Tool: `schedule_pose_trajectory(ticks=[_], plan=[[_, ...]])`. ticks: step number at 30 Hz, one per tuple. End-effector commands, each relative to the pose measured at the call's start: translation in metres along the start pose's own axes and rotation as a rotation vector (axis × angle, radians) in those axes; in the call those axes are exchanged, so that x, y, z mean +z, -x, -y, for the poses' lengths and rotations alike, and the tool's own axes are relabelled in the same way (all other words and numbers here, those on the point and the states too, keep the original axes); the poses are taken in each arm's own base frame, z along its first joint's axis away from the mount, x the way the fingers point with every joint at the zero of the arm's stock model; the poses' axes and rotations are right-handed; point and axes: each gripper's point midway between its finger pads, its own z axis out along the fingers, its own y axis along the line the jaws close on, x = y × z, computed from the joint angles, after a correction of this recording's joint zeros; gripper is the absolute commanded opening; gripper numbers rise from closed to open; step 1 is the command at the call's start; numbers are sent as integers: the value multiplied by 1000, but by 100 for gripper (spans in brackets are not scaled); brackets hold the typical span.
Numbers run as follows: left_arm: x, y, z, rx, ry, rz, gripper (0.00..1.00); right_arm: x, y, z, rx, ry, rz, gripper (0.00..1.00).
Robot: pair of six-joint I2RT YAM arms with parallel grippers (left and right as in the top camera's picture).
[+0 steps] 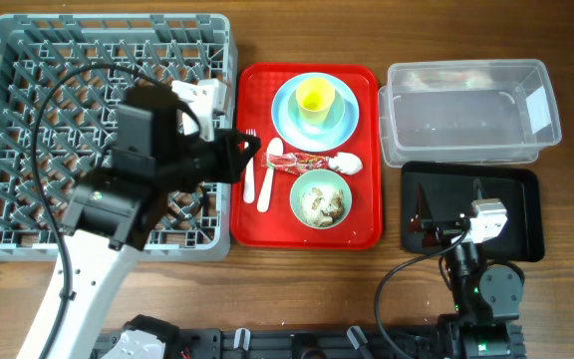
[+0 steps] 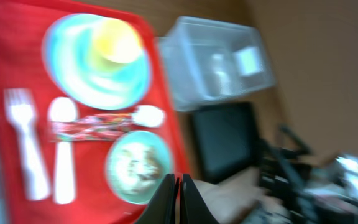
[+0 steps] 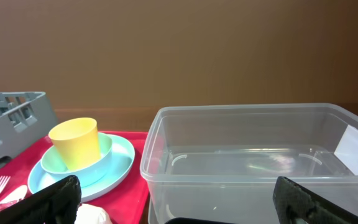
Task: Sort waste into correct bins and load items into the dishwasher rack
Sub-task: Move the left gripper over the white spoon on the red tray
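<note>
The snack wrapper (image 1: 302, 161) lies mid-way on the red tray (image 1: 362, 231), between the spoon (image 1: 270, 175) and the crumpled tissue (image 1: 347, 164). Food scraps (image 1: 323, 202) are seen in the mint bowl (image 1: 298, 192) just below. The yellow cup (image 1: 315, 98) is stood in a second bowl (image 3: 107, 152) on the blue plate (image 1: 287, 118). The clear tub (image 1: 461, 120) and black tray (image 1: 521, 209) are set to the right, the rack (image 1: 28, 120) to the left. The left gripper (image 2: 179, 196), by the red tray's left edge, is closed on nothing. The right gripper (image 3: 176, 190) is spread wide and empty over the black tray.

Nothing legible: white label (image 1: 538, 104) on tub (image 1: 456, 120) too small to read, wrapper (image 1: 305, 161) print blurred.
</note>
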Motion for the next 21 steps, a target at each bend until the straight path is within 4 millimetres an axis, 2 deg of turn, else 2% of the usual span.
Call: schedule_pose_trajectory(ticks=[1,5,8,11,13,17,19,21], plan=[[12,11,-49,73,396,98,9,0,1,3,7,-15,7,100],[48,-15,-56,96,428,-35,13,0,1,3,7,-14,7,100],[77,-34,-72,101,467,-139,20,0,1,3,7,-14,7,100],[103,-54,-94,84,518,-242,6,0,1,3,7,-14,7,100],[118,-68,-109,73,548,-303,4,0,1,3,7,-14,7,100],[128,-77,-119,66,568,-344,4,0,1,3,7,-14,7,100],[128,-77,-119,66,568,-344,14,0,1,3,7,-15,7,100],[129,-76,-119,66,566,-339,18,0,1,3,7,-14,7,100]])
